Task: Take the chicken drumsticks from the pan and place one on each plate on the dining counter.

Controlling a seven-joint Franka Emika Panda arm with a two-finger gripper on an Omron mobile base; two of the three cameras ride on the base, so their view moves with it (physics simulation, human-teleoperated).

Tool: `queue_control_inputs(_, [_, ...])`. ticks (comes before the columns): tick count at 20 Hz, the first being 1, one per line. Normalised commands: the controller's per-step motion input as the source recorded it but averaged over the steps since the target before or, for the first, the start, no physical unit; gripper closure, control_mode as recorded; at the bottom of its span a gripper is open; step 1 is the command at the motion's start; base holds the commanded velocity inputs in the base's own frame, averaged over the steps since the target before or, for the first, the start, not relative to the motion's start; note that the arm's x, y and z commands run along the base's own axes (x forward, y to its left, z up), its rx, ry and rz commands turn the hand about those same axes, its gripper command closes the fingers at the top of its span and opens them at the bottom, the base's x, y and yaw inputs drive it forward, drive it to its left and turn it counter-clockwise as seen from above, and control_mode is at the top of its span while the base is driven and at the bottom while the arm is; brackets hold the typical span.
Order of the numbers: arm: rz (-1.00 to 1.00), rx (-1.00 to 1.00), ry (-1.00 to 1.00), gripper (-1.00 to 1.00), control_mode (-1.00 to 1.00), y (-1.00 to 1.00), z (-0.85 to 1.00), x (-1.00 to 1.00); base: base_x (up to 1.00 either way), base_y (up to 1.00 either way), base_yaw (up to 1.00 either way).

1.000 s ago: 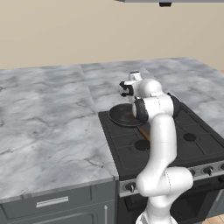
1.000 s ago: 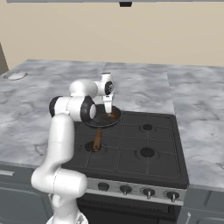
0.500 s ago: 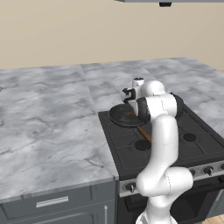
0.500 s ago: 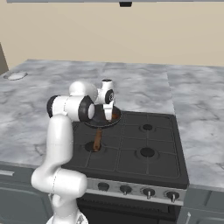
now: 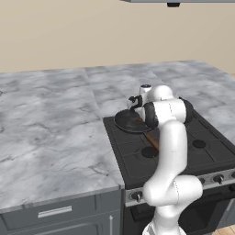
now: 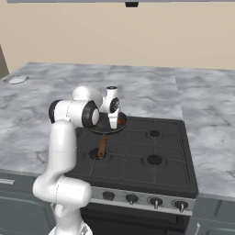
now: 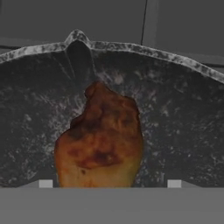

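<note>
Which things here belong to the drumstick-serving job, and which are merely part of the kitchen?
Belong to the job: chicken drumstick; pan; gripper low over the drumstick; marbled counter.

Merely kitchen: black stovetop; stove knobs; drawer handle.

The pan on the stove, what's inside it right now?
In the hand view, one glazed chicken drumstick lies on the dark floor of the pan, between the fingers. From the base views the arm covers much of the pan, so I cannot tell whether a second drumstick is there.

Pincer (image 5: 136, 106) lowered into pan (image 5: 130, 121) on stovetop (image 5: 170, 147).
</note>
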Motion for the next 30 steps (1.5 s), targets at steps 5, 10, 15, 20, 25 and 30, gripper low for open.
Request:
queue_control_inputs(5, [0.0, 0.02, 0.0, 1.0, -1.0, 0.03, -0.06, 0.0, 0.0, 0.0, 0.0])
queue_control_inputs(10, [0.16, 0.03, 0.01, 1.0, -1.0, 0.07, 0.4, -0.14, 0.0, 0.0, 0.0])
queue_control_inputs(15, [0.27, 0.0, -0.01, 1.0, -1.0, 0.32, 0.7, -0.47, 0.0, 0.0, 0.0])
queue_control_inputs(20, [0.44, 0.0, 0.01, 1.0, -1.0, 0.35, 0.41, -0.75, 0.0, 0.0, 0.0])
queue_control_inputs(25, [0.51, 0.04, 0.0, 1.0, -1.0, 0.3, 0.23, -0.85, 0.0, 0.0, 0.0])
queue_control_inputs(30, [0.38, 0.12, 0.0, 1.0, -1.0, 0.29, 0.27, -0.87, 0.0, 0.0, 0.0])
